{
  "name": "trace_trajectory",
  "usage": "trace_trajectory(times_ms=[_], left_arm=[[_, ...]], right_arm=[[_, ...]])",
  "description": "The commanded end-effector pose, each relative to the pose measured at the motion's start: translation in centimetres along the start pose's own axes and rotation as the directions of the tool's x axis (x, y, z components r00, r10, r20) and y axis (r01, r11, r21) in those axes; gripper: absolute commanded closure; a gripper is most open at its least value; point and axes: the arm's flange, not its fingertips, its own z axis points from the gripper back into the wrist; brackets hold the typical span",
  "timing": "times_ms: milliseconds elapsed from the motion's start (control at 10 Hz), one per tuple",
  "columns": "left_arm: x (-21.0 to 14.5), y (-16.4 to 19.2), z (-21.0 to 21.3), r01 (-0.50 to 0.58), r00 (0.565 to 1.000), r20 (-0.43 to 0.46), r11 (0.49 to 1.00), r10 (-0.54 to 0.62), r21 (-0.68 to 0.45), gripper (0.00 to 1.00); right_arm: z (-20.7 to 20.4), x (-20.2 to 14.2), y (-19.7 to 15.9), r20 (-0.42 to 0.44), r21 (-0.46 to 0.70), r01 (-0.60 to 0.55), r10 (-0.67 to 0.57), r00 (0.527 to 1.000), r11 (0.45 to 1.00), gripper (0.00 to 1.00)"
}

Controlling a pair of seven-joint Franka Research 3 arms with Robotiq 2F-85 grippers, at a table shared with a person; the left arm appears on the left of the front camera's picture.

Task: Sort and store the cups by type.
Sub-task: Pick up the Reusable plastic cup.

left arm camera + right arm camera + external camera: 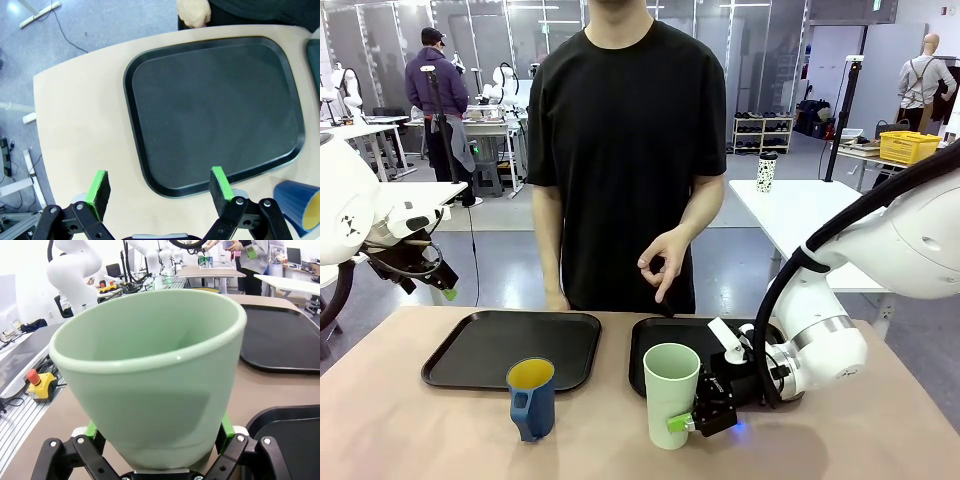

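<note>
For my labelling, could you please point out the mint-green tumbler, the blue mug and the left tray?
mint-green tumbler point(671, 395), front view, side wall.
blue mug point(532, 408), front view, outer wall.
left tray point(480, 345), front view, bare floor.

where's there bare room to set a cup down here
The left tray is bare throughout, with the blue mug in front of it. The table left of the mug is free too. Crowded: the right tray's near side, where the mint tumbler stands between the right gripper's open fingers.
</note>
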Motion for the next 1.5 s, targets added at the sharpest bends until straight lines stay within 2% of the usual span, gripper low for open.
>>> trace_trajectory(times_ms=[0,100,200,300,400,500,600,1000,1200,1400], left_arm=[[-0.1,0.2,0.2,-0.004,1.0,0.003,1.0,0.004,-0.003,0.0],[-0.1,0.2,0.2,-0.004,1.0,0.003,1.0,0.004,-0.003,0.0],[-0.1,0.2,0.2,-0.004,1.0,0.003,1.0,0.004,-0.003,0.0],[-0.1,0.2,0.2,-0.004,1.0,0.003,1.0,0.004,-0.003,0.0],[-0.1,0.2,0.2,-0.004,1.0,0.003,1.0,0.004,-0.003,0.0],[-0.1,0.2,0.2,-0.004,1.0,0.003,1.0,0.004,-0.003,0.0],[-0.1,0.2,0.2,-0.004,1.0,0.003,1.0,0.004,-0.003,0.0],[-0.1,0.2,0.2,-0.004,1.0,0.003,1.0,0.004,-0.003,0.0],[-0.1,0.2,0.2,-0.004,1.0,0.003,1.0,0.004,-0.003,0.0],[-0.1,0.2,0.2,-0.004,1.0,0.003,1.0,0.004,-0.003,0.0]], right_arm=[[-0.7,-0.4,-0.5,0.038,-0.005,-0.027,0.027,0.999,1.0,0.0],[-0.8,-0.6,-0.6,0.041,-0.015,-0.024,0.025,0.999,1.0,0.0],[-0.5,-0.9,-0.7,0.048,-0.055,-0.036,0.038,0.998,0.998,0.15],[-0.3,-0.9,-0.6,0.063,-0.055,-0.04,0.043,0.997,0.998,0.16],[-0.2,-0.9,-0.4,0.054,-0.064,-0.046,0.05,0.997,0.997,0.31],[-0.2,-0.9,-0.3,0.057,-0.067,-0.052,0.056,0.997,0.996,0.22],[-0.1,-0.8,-0.2,0.057,-0.063,-0.058,0.062,0.996,0.996,0.47],[1.8,4.4,1.2,-0.001,-0.084,-0.067,0.067,0.998,0.994,0.47],[3.4,7.3,2.6,-0.003,-0.103,-0.069,0.069,0.998,0.992,0.47],[4.2,8.4,3.3,-0.008,-0.123,-0.085,0.084,0.996,0.989,0.47]])
